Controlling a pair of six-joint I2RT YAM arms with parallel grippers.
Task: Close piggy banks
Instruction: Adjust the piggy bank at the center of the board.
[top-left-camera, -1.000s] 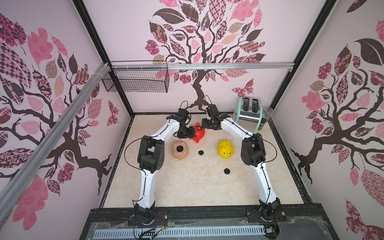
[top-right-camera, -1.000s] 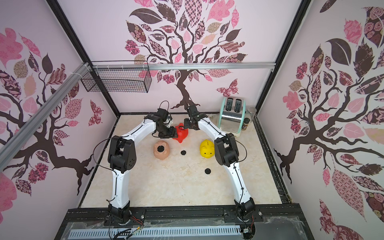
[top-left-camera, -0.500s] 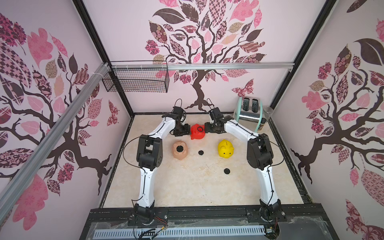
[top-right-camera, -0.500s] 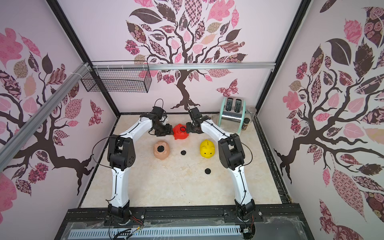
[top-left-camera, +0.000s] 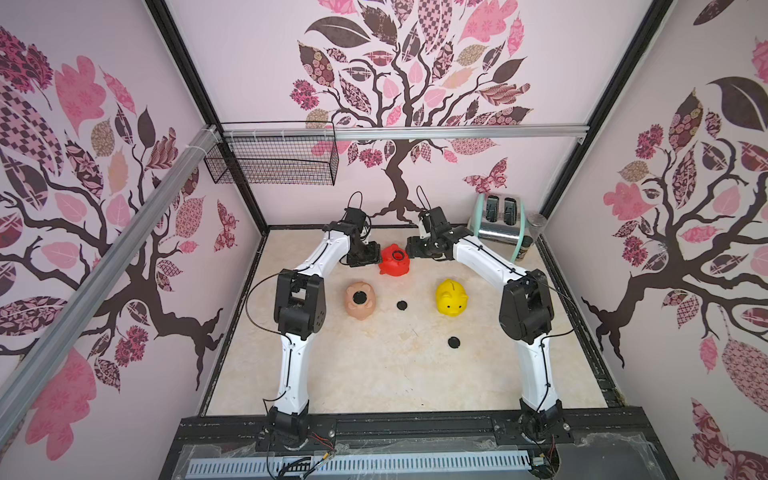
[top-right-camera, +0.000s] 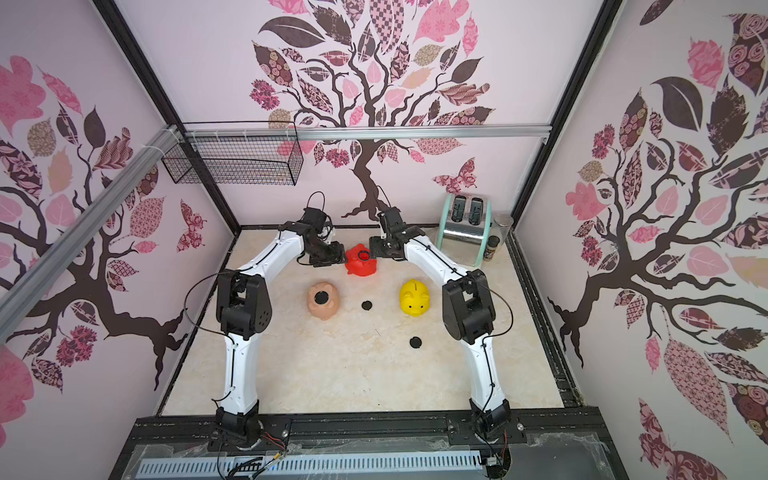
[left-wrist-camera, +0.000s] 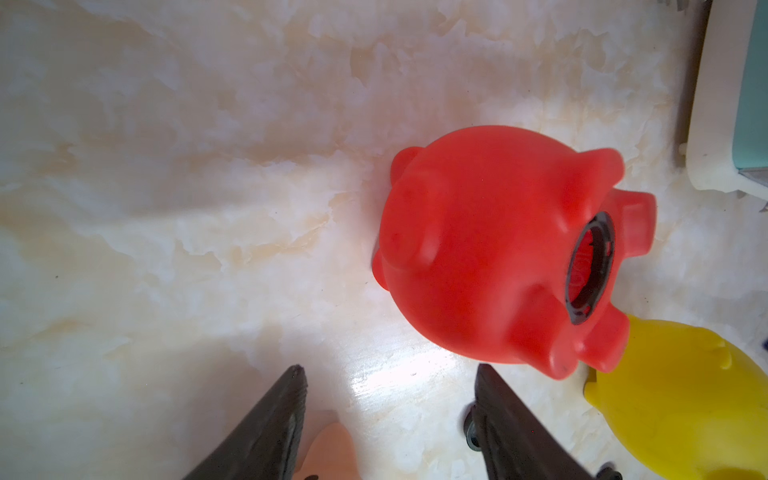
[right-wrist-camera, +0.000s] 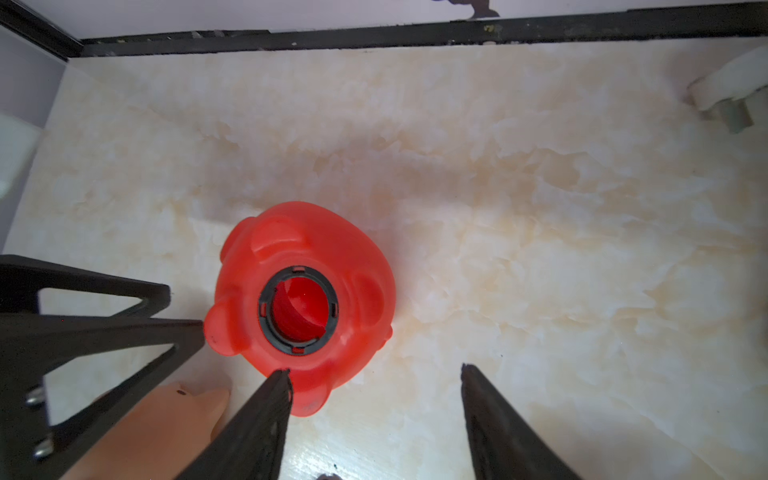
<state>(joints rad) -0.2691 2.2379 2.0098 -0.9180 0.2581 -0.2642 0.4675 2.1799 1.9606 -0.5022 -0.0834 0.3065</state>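
The left gripper has its two black fingers spread apart with only bare tabletop between them. It sits just beside the glossy red plastic piggy bank, on that pig's left-arm side. The right gripper is likewise spread and holds nothing. It sits just beside the red pig's opposite flank, one fingertip overlapping the pig's edge in the right wrist view; contact cannot be told.

The red pig lies belly-up on the cream marbled tabletop, its round black-rimmed belly hole uncovered.

Nearer the robot's base than the red pig, toward the left arm, lies the peach-pink plastic piggy bank, belly-up with a black cap covering its round belly hole. Toward the right arm stands the yellow plastic piggy bank, upright.

One small black round disc lies between those two pigs. A second black disc lies farther from the red pig. Behind the red pig, toward the right wall, stands a mint-and-chrome toaster.
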